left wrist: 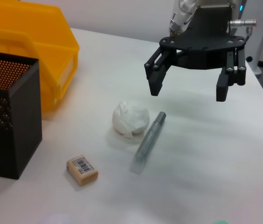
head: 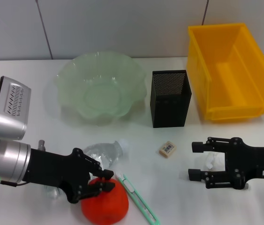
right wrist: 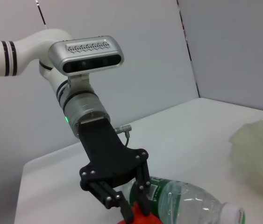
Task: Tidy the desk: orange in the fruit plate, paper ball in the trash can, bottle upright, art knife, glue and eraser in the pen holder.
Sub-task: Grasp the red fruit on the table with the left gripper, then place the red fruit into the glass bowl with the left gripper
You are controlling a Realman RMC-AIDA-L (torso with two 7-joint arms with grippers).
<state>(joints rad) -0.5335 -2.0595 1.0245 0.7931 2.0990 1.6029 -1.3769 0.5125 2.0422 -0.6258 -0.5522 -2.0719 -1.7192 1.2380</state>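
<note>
The round orange fruit (head: 105,207) lies nearest, between the closing fingers of the left gripper (head: 95,183), not yet off the white desk (head: 38,126). Just beyond that gripper a clear plastic bottle (head: 104,153) lies on its side; the green art knife (head: 138,198) is beside it. The right gripper (head: 196,161) hovers, fingers spread, over the crumpled white paper ball (left wrist: 130,120) and grey glue stick (left wrist: 148,140). The tan eraser (head: 167,149) sits between the grippers. Green glass fruit plate (head: 101,86), black mesh pen holder (head: 170,97) and yellow plastic bin (head: 230,70) hold nothing; every step remains. Grey walls stand behind.
</note>
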